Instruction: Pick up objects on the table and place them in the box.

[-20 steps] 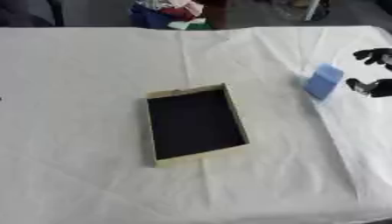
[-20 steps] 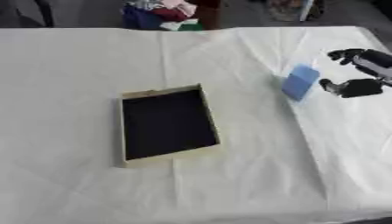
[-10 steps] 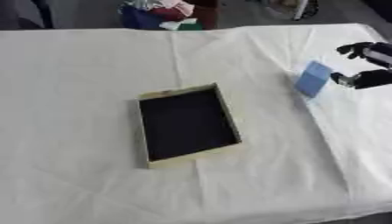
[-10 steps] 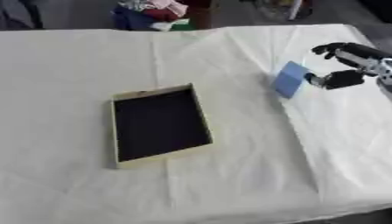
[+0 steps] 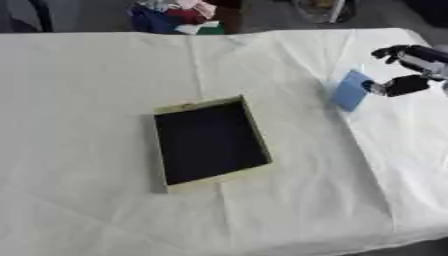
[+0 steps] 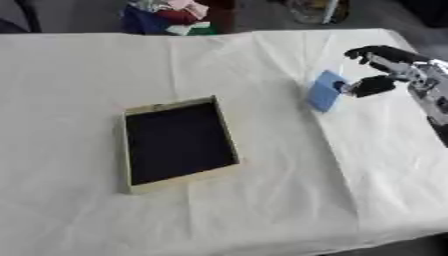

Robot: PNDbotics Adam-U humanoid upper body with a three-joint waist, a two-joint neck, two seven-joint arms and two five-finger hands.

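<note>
Right hand point(image 6: 378, 70) at the tabletop's point(image 6: 262, 200) right side, thumb touching the blue block point(image 6: 325, 91), other fingers spread above, not clamped. Box point(image 6: 175, 144) well apart, centre, empty. Close fingers across block's edges before lifting; carry over the box rim, then release low.

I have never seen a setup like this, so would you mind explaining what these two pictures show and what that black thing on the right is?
Both pictures come from a stereo camera in a humanoid robot's head, looking down at a table covered with a white cloth; they show the same moment from its left and right eyes. The black thing is the right robot hand, reaching in from the right. Its thumb and fingers are at a blue block, which stands tilted on the cloth; whether it is actually gripped is unclear. In the middle lies an open box with a dark, empty inside. The left robot hand is not visible.
</note>
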